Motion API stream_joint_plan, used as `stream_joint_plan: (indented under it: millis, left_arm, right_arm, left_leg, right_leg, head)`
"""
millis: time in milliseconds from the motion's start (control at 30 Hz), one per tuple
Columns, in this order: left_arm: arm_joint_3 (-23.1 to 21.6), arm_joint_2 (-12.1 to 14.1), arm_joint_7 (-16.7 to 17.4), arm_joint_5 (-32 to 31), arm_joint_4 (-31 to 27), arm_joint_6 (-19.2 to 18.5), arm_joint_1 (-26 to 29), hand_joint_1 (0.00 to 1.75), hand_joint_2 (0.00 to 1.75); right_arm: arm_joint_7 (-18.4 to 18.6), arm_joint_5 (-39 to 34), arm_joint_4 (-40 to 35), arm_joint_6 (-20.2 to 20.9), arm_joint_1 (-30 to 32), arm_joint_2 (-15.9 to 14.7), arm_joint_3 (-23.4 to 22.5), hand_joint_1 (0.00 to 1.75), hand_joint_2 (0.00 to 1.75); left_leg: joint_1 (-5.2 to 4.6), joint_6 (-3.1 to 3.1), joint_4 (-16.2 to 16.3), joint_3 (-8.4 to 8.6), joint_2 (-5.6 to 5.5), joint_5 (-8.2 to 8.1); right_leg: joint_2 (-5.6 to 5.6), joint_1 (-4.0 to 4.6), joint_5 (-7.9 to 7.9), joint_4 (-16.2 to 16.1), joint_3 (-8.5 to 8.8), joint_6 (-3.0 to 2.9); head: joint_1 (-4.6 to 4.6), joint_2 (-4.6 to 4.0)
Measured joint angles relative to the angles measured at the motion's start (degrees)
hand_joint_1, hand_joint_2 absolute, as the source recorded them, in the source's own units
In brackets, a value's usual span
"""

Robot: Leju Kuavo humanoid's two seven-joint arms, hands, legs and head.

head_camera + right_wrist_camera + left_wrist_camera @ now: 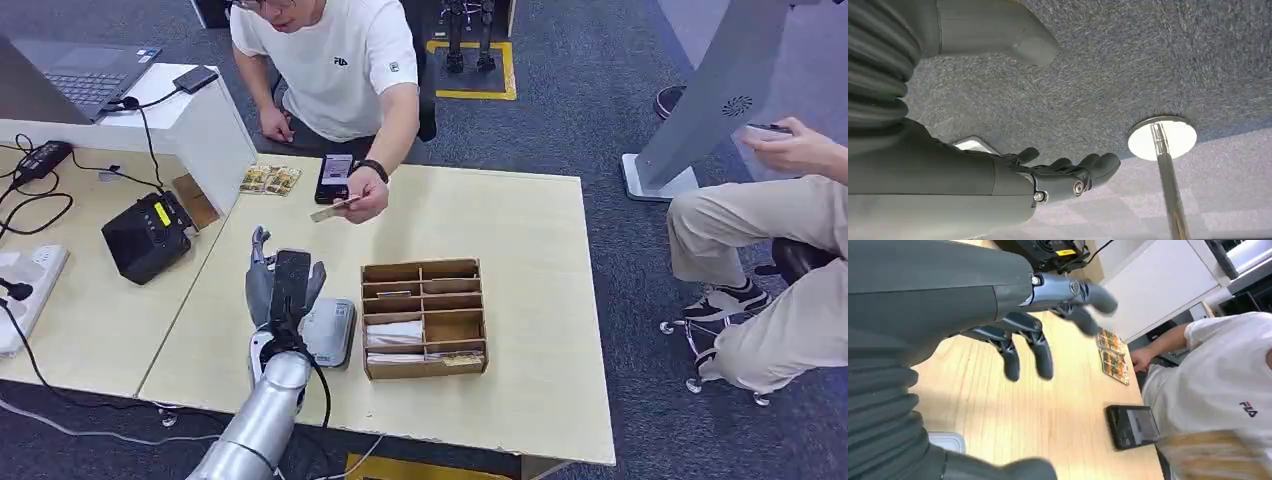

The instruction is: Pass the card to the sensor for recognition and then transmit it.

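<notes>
A person across the table holds a pale card (pixel 335 208) in one hand, just above the tabletop, and a black phone (pixel 335 177) stands behind it. My left hand (pixel 285 284) is raised over the table's near side with its fingers spread and nothing in it, a short way from the card. The grey-white sensor pad (pixel 331 332) lies beside that hand. In the left wrist view the left hand (pixel 998 315) hovers open above the wood, with the phone (pixel 1133 426) beyond it. My right hand (pixel 1048 175) hangs over the carpet, fingers loosely extended and holding nothing.
A wooden compartment box (pixel 425 318) with papers stands right of the sensor. Two printed cards (pixel 270 179) lie near the white partition (pixel 215 125). A black device (pixel 148 236), cables and a laptop (pixel 85 75) sit on the left desk. A second person (pixel 770 240) sits at the right.
</notes>
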Motion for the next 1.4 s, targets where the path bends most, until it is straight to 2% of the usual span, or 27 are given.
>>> stream_joint_plan:
  millis: [333, 500, 667, 833, 1033, 1200, 1300, 1400]
  left_arm:
    - [0.0, -0.52, -2.06, 1.97, 0.24, -0.2, 0.31, 0.0, 1.75]
    - [-0.09, -1.01, -4.55, 4.44, -3.98, -1.36, 3.38, 0.0, 1.75]
    - [-0.74, -1.01, -9.44, 7.17, -11.0, -1.46, 8.9, 0.0, 1.75]
    - [-1.33, -0.98, -10.76, 7.85, -16.33, -1.33, 12.05, 0.0, 1.75]
    - [-3.19, -0.94, -18.04, 8.5, -28.03, 0.18, 19.17, 0.0, 1.75]
    - [-4.11, -2.44, -26.34, 1.32, -38.87, 0.46, 26.21, 0.0, 1.75]
    - [-4.09, -3.72, -26.93, -4.6, -44.51, 0.55, 28.14, 0.0, 1.75]
    - [-4.04, -4.04, -26.99, -7.32, -49.84, 0.57, 29.1, 0.0, 1.75]
  right_arm:
    - [-0.74, -1.81, 0.0, 0.0, 0.01, 0.0, 0.0, 0.0, 1.75]
    - [0.61, -2.38, -0.02, 0.0, 0.04, -0.02, 0.0, 0.0, 1.75]
    - [0.96, -2.93, -0.07, 0.0, 0.08, -0.02, 0.0, 0.0, 1.75]
    - [1.12, -3.56, -0.11, 0.0, 0.08, -0.02, 0.0, 0.0, 1.75]
    - [1.09, -4.9, -0.55, 0.0, 0.13, -0.02, -0.02, 0.0, 1.75]
    - [0.72, -7.17, -1.79, 0.0, 0.23, 0.0, -0.02, 0.0, 1.75]
    - [1.18, -7.8, -2.58, 0.0, 0.29, 0.0, -0.02, 0.0, 1.75]
    - [1.22, -7.69, -3.52, 0.0, 0.38, 0.0, -0.02, 0.0, 1.75]
  left_leg:
    - [0.0, 0.0, 0.0, 0.0, 0.0, 0.0]
    - [0.0, 0.0, 0.0, 0.0, 0.01, -0.01]
    - [0.0, 0.01, 0.0, -0.01, 0.04, -0.03]
    - [0.0, 0.01, 0.0, -0.01, 0.05, -0.03]
    - [0.0, 0.01, 0.0, -0.01, 0.06, -0.04]
    - [-0.01, 0.03, 0.0, -0.02, 0.08, -0.13]
    - [-0.01, 0.04, 0.0, -0.03, 0.07, -0.14]
    - [-0.01, 0.04, -0.01, -0.01, 0.08, -0.14]
  right_leg:
    - [0.0, 0.0, 0.0, 0.0, 0.0, 0.0]
    - [0.02, 0.0, 0.0, 0.0, -0.01, 0.0]
    - [0.07, 0.0, -0.01, -0.01, -0.05, 0.0]
    - [0.06, 0.0, -0.01, -0.01, -0.05, 0.0]
    - [0.08, 0.0, -0.02, -0.01, -0.06, 0.0]
    - [0.09, -0.01, -0.08, -0.02, -0.07, 0.03]
    - [0.06, -0.01, -0.08, -0.02, -0.06, 0.03]
    - [0.07, 0.0, -0.07, -0.02, -0.05, 0.03]
  head:
    - [-0.02, 0.0]
    - [0.0, 0.0]
    - [-0.02, 0.0]
    - [-0.02, 0.0]
    - [-0.02, 0.0]
    - [0.0, 0.0]
    - [-0.04, 0.0]
    - [0.0, 0.0]
